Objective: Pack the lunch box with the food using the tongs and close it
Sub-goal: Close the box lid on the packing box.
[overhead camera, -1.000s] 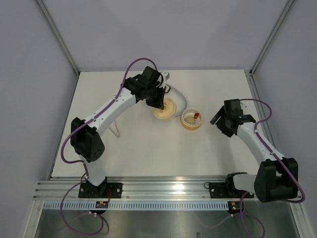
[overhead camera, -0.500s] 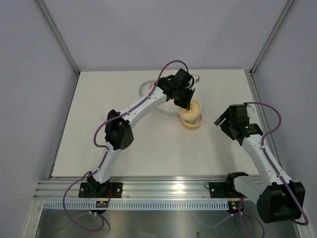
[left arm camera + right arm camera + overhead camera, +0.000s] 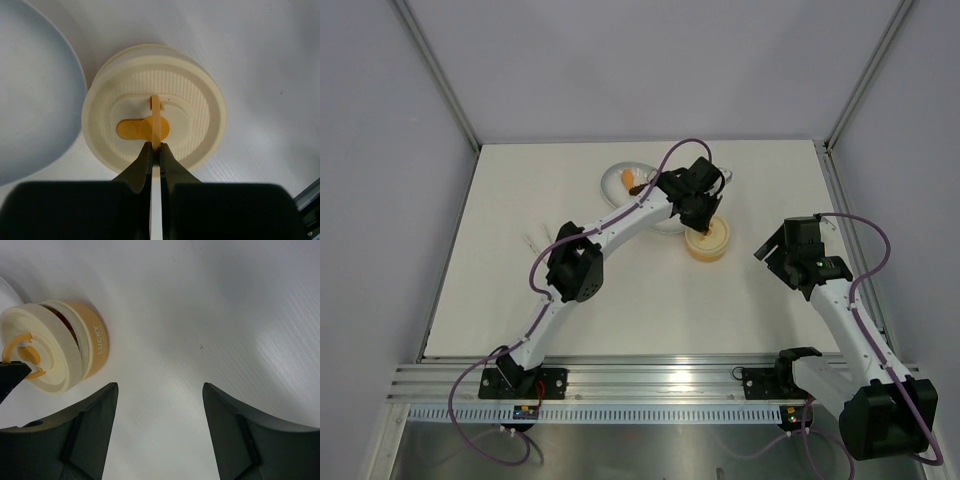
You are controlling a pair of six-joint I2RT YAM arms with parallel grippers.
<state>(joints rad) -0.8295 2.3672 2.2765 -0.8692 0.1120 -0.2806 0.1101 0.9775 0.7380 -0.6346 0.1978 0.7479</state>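
The lunch box [image 3: 707,243] stands right of the white oval dish [image 3: 620,176]. Its round lid [image 3: 195,110] lies over the tub [image 3: 92,347]. In the right wrist view a slit under the lid shows dark food [image 3: 65,319]; the rest inside is hidden. My left gripper [image 3: 155,146] is shut on the lid's upright orange tab [image 3: 156,117], directly above the box [image 3: 700,213]. An orange food piece [image 3: 631,180] lies in the dish. The tongs [image 3: 533,242] lie on the table at the left. My right gripper [image 3: 159,386] hangs open and empty, right of the box [image 3: 770,246].
The dish's rim [image 3: 75,75] is close to the left of the lunch box. Grey walls and metal posts enclose the white table [image 3: 620,310]. A rail with both arm bases runs along the near edge [image 3: 650,378].
My left arm swung right from beside the dish, carrying the lid, and set it over the tub. The right arm drew back slightly to the right, its jaws still open.
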